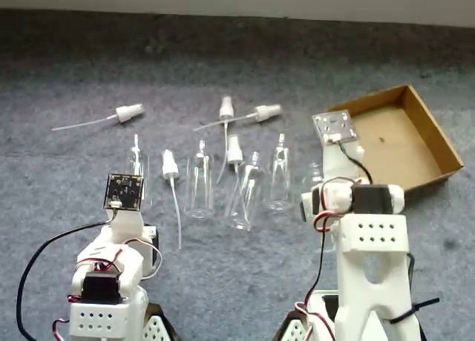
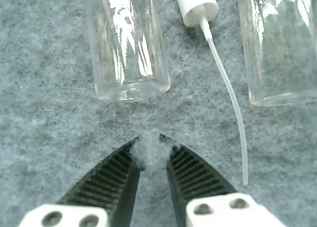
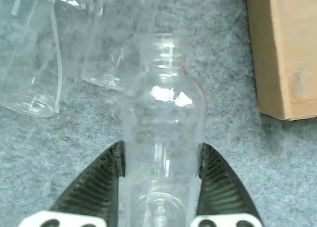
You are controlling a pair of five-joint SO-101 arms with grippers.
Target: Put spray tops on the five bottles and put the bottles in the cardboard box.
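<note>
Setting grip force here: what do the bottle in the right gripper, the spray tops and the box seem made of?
The bottle looks clear and glossy, with bright highlights and carpet showing through: likely thin plastic, glass not excluded. The spray top is smooth opaque white, probably plastic, with a thin translucent tube. The box is matte brown cardboard.
</note>
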